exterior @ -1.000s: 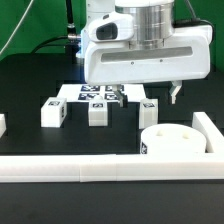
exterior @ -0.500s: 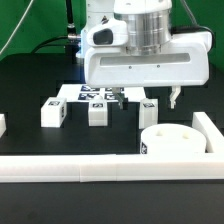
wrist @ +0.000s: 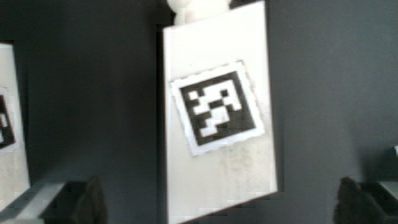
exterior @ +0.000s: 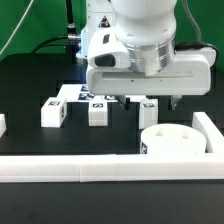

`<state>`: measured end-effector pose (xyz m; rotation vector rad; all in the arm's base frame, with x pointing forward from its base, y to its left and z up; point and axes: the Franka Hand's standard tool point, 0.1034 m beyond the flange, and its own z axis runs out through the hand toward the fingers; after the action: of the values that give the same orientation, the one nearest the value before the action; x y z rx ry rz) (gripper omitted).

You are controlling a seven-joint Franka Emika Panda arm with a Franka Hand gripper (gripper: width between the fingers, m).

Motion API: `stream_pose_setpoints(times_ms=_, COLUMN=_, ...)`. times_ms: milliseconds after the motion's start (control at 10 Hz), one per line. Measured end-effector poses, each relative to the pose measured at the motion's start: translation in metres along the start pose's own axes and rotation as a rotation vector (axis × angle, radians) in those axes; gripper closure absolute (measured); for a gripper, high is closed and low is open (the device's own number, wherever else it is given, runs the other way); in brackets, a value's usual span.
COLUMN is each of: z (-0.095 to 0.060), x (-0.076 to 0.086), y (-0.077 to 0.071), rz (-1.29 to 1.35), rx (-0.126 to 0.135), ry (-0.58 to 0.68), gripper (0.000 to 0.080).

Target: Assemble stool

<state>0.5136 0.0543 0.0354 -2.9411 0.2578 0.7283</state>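
Three white leg blocks with black-and-white tags stand in a row on the black table: left (exterior: pixel 52 112), middle (exterior: pixel 97 112) and right (exterior: pixel 149 108). The round white seat disc (exterior: pixel 170 140) lies at the front right. My gripper (exterior: pixel 155 100) is open and hangs just above the right leg block. In the wrist view that leg block (wrist: pixel 222 110) lies between my open gripper (wrist: pixel 217 200), whose dark fingertips (wrist: pixel 63 200) show apart from the block on either side.
The marker board (exterior: pixel 85 93) lies behind the legs. A long white border rail (exterior: pixel 100 170) runs along the front and another (exterior: pixel 210 128) along the exterior view's right. Another tagged white piece (wrist: pixel 9 110) shows at the wrist view's edge.
My gripper has come down toward the right leg block. The leg blocks and seat disc have not moved.
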Motion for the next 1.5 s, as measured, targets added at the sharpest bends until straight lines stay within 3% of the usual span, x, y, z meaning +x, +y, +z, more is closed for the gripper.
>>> stream_pose_setpoints(times_ms=500, z=0.015, x=-0.009, y=0.005, rz=0.004, rx=-0.029, ry=-0.386, gripper=0.015)
stream_pose_setpoints(times_ms=900, z=0.026, x=-0.017, y=0.002, rz=-0.012, rx=-0.049, ry=-0.611, gripper=0.015)
stream_pose_setpoints(times_ms=1200, z=0.029, x=-0.011, y=0.0, rz=-0.025, rx=-0.046, ry=-0.608, gripper=0.015)
stream_pose_setpoints(times_ms=1400, z=0.033, x=-0.011, y=0.0, rz=-0.026, rx=-0.046, ry=-0.609, gripper=0.0417)
stream_pose_setpoints(times_ms=1500, z=0.033, x=-0.011, y=0.0, rz=-0.027, rx=-0.047, ry=-0.608, gripper=0.0417)
